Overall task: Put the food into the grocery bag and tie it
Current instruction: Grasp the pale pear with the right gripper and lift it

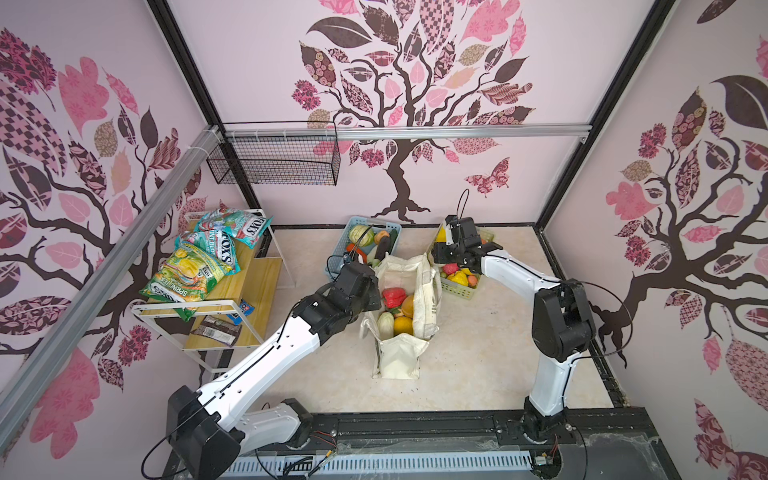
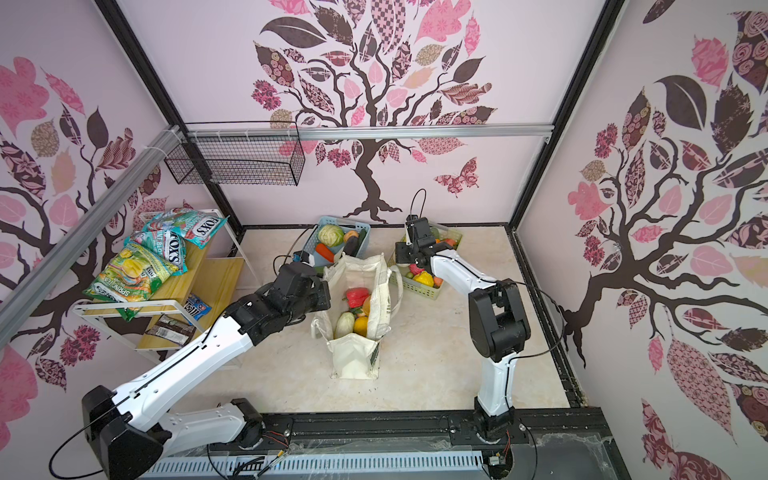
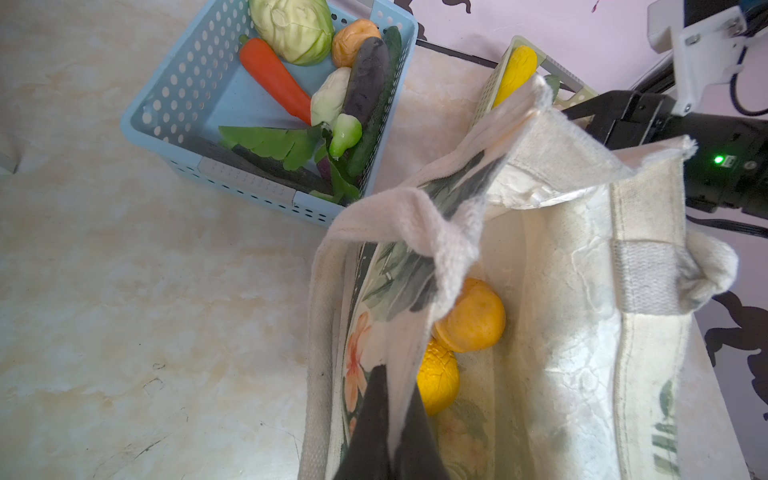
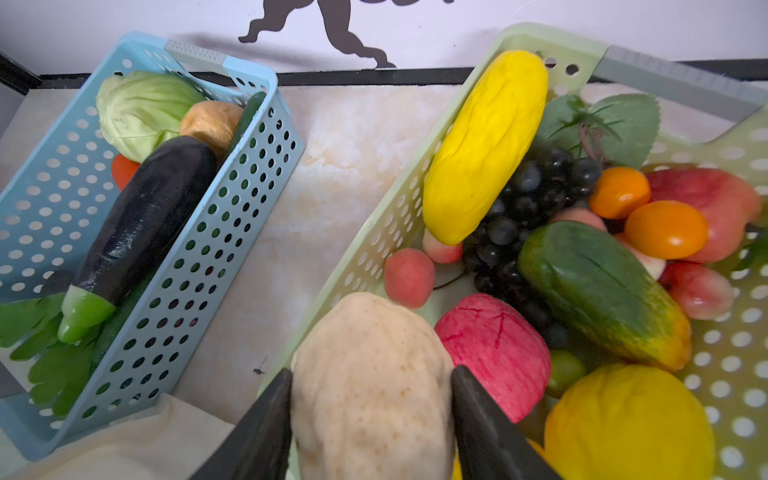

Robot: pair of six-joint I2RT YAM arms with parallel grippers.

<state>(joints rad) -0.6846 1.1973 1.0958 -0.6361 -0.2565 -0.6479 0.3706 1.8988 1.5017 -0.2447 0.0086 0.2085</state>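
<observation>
left gripper (image 3: 395, 424) clenched on grocery bag (image 3: 561, 332) rim, likely propping mouth wide for drops; right gripper (image 4: 371, 374) grasping pale cream fruit (image 4: 370, 419) at green basket (image 4: 399, 199); some food (image 1: 394, 297) already inside bag, upright beside that basket

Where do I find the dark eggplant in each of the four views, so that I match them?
In a top view: the eggplant lies in the blue basket, beyond the grocery bag.
In a top view: in that basket too.
Left wrist: in the basket, near the carrot.
Right wrist: in the basket, green stem end nearest.
Shared landmark: the green cabbage beside it.
</observation>
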